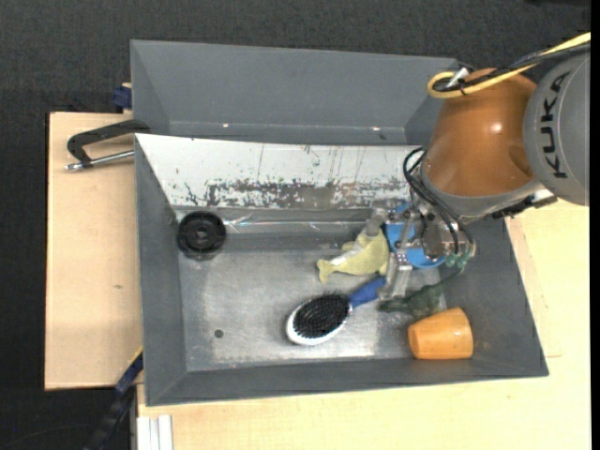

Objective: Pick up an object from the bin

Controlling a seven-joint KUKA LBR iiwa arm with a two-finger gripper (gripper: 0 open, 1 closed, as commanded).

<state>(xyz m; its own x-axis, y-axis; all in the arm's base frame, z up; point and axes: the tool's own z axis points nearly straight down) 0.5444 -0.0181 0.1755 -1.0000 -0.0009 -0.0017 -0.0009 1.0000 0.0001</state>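
My gripper [401,272] hangs low in the right half of the bin, under the arm's orange cover. Just to its left lies a limp yellow toy [354,262], touching or nearly touching it. Below it a hairbrush [319,319] with a white oval head, black bristles and a blue handle points up toward the gripper. A dark green thing [424,299] lies right beside the gripper's lower end, partly hidden by it. An orange cup-shaped thing [441,335] lies on its side in the bin's front right corner.
A black round disc [201,233] sits alone at the bin's left near the back wall. The arm and its cables cover the bin's back right corner. Bare floor stretches between the disc and the brush.
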